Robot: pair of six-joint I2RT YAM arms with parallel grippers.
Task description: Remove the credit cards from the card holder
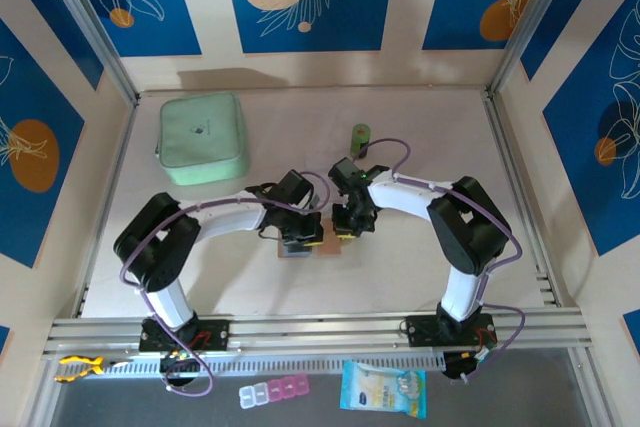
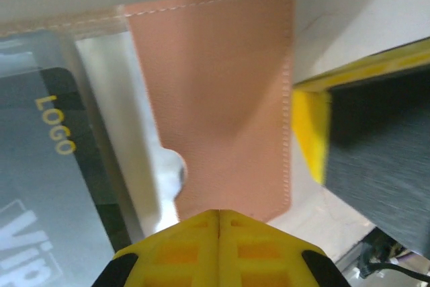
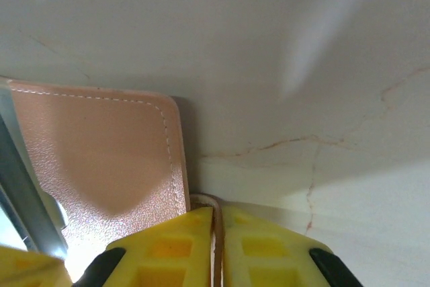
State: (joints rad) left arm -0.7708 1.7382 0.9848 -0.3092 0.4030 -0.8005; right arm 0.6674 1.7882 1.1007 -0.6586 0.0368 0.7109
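The tan card holder (image 1: 318, 245) lies spread on the table between my two grippers. In the left wrist view its salmon flap (image 2: 222, 99) fills the middle. Beside that flap, a dark credit card (image 2: 60, 186) with "LOGO" printed on it sits under a clear pocket. My left gripper (image 2: 219, 214) is shut, its tips over the flap's lower edge with nothing showing between them. My right gripper (image 3: 218, 216) is opening around a thin tan edge of the card holder (image 3: 101, 152). From above, the left gripper (image 1: 300, 243) and right gripper (image 1: 347, 230) sit close together over the holder.
A mint-green zip case (image 1: 203, 137) lies at the back left and a small green object (image 1: 360, 134) behind the grippers. On the near side of the rail (image 1: 320, 332) are a pill box (image 1: 273, 391) and a blue snack packet (image 1: 383, 388).
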